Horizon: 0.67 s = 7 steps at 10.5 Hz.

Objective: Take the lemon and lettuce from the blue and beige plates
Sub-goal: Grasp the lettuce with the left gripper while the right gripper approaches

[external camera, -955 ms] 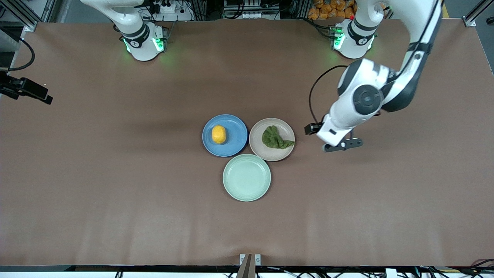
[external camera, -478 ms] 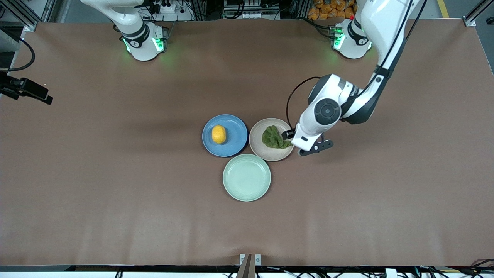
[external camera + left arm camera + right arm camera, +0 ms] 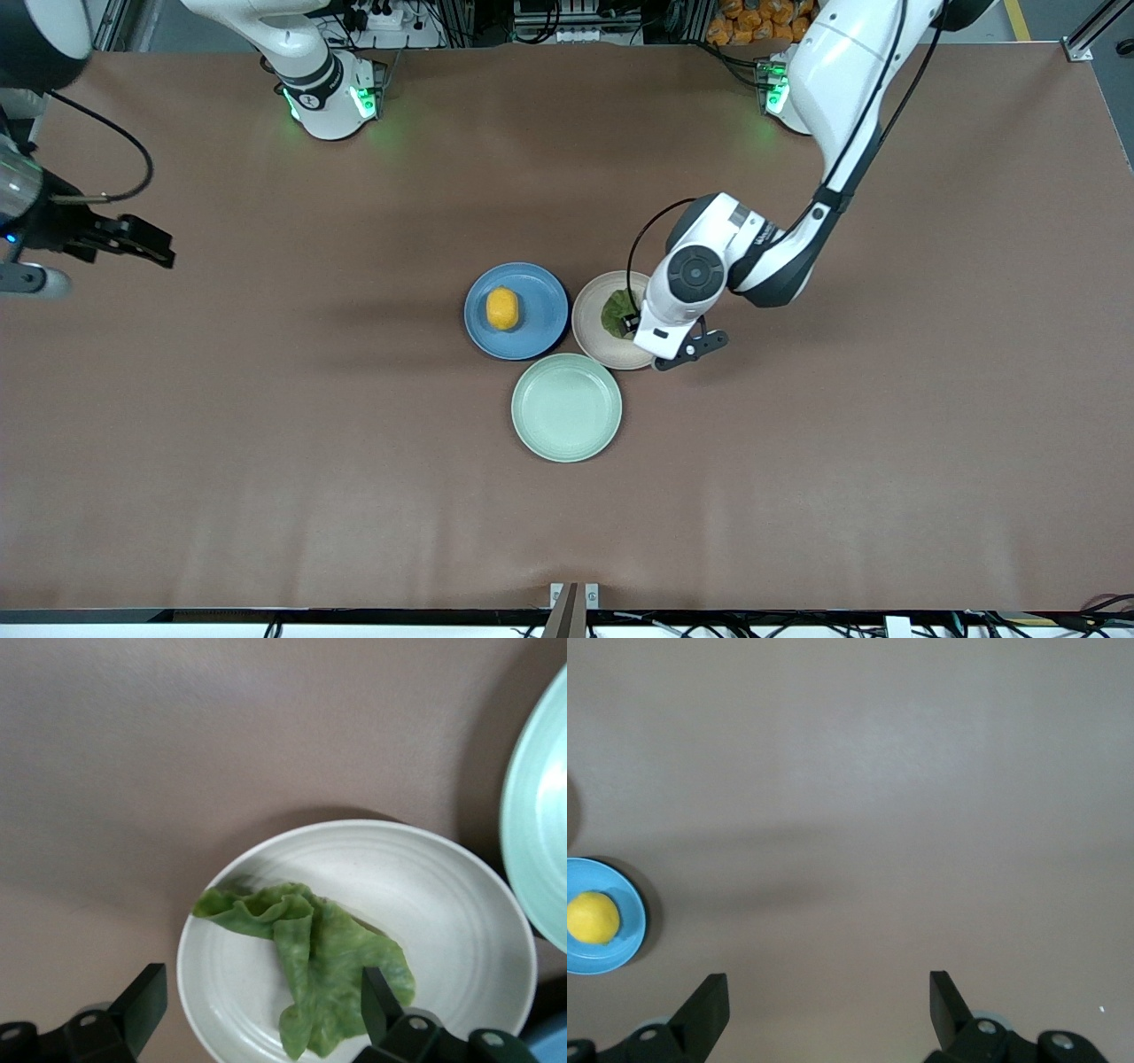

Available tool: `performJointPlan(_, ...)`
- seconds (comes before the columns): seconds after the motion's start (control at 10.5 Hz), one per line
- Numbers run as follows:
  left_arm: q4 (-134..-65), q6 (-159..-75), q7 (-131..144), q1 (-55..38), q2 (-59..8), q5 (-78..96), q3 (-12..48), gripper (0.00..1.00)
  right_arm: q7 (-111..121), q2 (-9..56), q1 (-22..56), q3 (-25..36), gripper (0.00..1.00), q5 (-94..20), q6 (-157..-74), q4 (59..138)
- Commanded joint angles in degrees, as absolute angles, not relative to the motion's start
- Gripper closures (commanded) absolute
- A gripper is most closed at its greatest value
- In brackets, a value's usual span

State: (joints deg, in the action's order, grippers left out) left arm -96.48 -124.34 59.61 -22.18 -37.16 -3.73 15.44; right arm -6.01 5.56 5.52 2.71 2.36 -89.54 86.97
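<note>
Two plates point(image 3: 611, 353) hold lemon point(image 3: 502, 308), lettuce point(image 3: 314, 961)

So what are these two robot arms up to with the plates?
The left claw hangs open over the lettuce on the beige plate, not gripping it. The right claw is open over bare table at its end, far from the lemon on the blue plate. A green plate sits nearest the camera.

Yellow lemon point(image 3: 502, 308), blue plate point(image 3: 540, 310), green lettuce point(image 3: 319, 966), beige plate point(image 3: 443, 895).
</note>
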Motion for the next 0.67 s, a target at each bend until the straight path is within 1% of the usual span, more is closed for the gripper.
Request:
performJointPlan(0.0,-93.7,-123.9,62.5,-23.6,-40.0,-5.6,14.9,0.08,-6.1,8.3,7.3,2.7,0.0,3.2,-92.8,86.3)
performJointPlan(0.19,-93.7,-124.1,64.0,-24.3,-40.3,-5.6,14.9,0.1,-5.7,9.4,7.6,2.6,0.0,1.7,-93.9,86.3)
performJointPlan(0.38,-93.7,-125.1,65.6,-24.7,-41.4,-5.6,14.9,0.18,-5.5,10.7,7.7,2.8,0.0,-0.6,-94.7,86.5)
performJointPlan(0.48,-93.7,-125.9,66.4,-25.2,-41.7,-5.6,14.9,0.27,-5.5,12.2,7.7,2.7,0.0,-0.8,-94.7,86.3)
performJointPlan(0.57,-93.7,-126.6,67.1,-25.6,-42.4,-5.6,14.9,0.28,-6.1,12.9,9.0,2.8,0.0,-1.0,-94.7,86.5)
